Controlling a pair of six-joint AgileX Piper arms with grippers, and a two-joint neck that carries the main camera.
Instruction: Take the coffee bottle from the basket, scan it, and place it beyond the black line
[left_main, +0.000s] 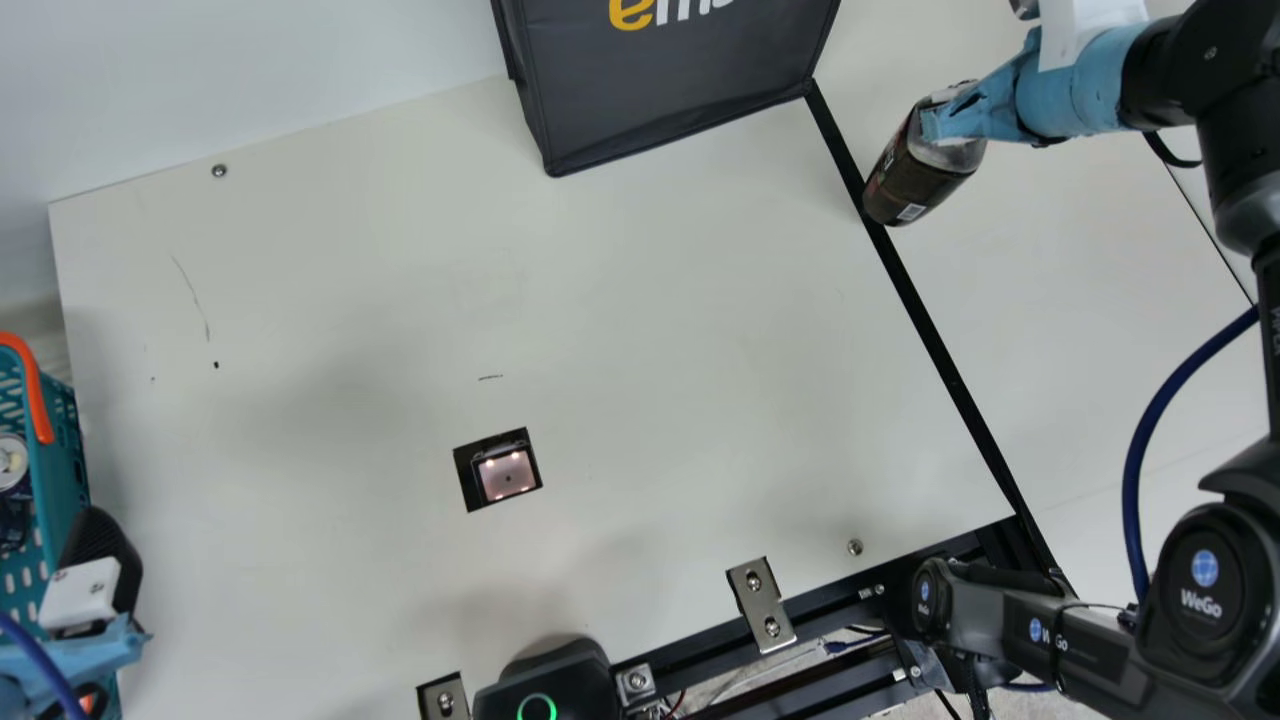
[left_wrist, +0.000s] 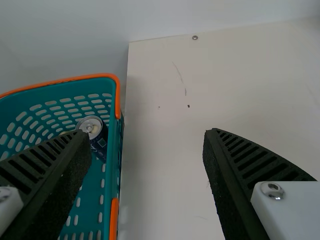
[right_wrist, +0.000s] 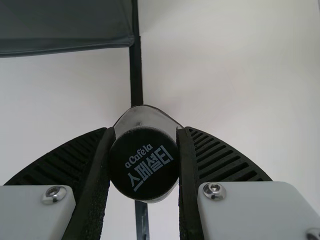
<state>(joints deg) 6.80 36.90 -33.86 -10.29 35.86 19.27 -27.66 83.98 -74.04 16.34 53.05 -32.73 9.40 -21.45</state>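
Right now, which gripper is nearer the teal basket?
Left. The left gripper is right by the basket, open. The right gripper is across the table, by the black line, holding the coffee bottle.

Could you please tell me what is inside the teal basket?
A dark can with a silver top, and something yellowish beside it; anything behind the left tool is covered.

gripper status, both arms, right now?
Left: open, nothing between its jaws, beside the basket.
Right: closed on the coffee bottle, at the black line.
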